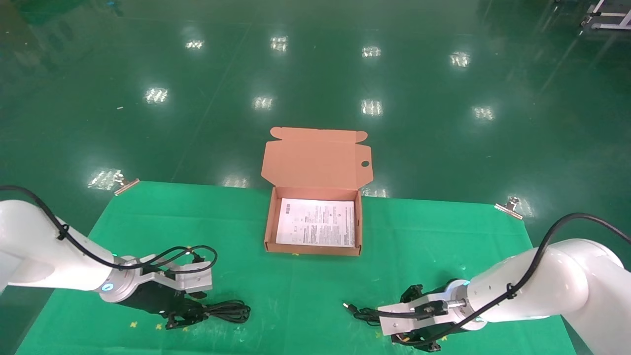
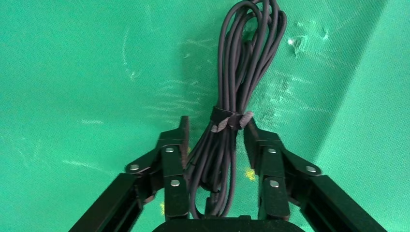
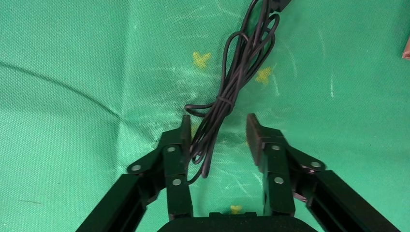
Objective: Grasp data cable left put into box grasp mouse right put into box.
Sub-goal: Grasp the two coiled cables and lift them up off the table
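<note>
The data cable (image 2: 237, 92) lay on the green cloth (image 1: 305, 296) at the near left, a flat bundle of loops cinched by a small strap (image 2: 231, 120). The left gripper (image 2: 220, 135) was down over it with its fingers apart, one on each side of the bundle's near end, not yet pressing it. By my judgement the first step, taking hold of the cable, was in hand, and the next move called for squeezing the fingers together near the strap so that the loops would lift as one.

The right gripper (image 3: 217, 133) sat low at the near right, fingers likewise spread, with a thin black cord (image 3: 232, 87) running between them; its plug (image 1: 348, 306) pointed toward the middle of the cloth. The mouse itself could not be made out in either view of that side.

The box (image 1: 268, 222) stood open at the far middle of the cloth, well apart from both grippers, its lid (image 1: 315, 160) upright with a round hole. Inside lay a white printed sheet (image 1: 317, 222); its text was too small to read, and no brand showed anywhere.
</note>
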Motion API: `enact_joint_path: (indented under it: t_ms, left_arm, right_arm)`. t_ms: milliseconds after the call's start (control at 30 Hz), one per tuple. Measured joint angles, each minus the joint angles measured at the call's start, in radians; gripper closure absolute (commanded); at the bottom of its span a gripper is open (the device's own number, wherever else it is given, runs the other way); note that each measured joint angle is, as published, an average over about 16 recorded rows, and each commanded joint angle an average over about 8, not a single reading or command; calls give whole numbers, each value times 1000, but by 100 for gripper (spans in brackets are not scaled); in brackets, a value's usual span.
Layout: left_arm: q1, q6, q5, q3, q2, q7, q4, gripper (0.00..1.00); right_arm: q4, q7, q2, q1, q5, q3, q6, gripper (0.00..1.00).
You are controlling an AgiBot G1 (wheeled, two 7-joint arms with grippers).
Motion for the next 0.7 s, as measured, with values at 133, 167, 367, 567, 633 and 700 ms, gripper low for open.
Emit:
enact_joint_path:
  t_ms: [133,167,367,567,633,700]
  left_arm:
    - [0,1,-1,0,0,0,-1,100]
    - [0,1,-1,0,0,-1,-1,100]
    - [1,2,-1,-1,-1,-1,-2,100]
    - [-4,0,0,0,-4,3,-8,100]
    - [-10,-5,4,1,-7,3,-16,100]
    - [-17,-12,10,3,-10,2,-30,100]
  right_arm:
    - [1,0,0,0,0,0,0,100]
    - [1,0,0,0,0,0,0,100]
    - [1,1,1,0,-1,0,-1,100]
    - [8,9,10,9,5,8,-1,100]
    - [18,19,21,18,11,18,-2,100]
    - [32,32,37,31,18,30,-3,100]
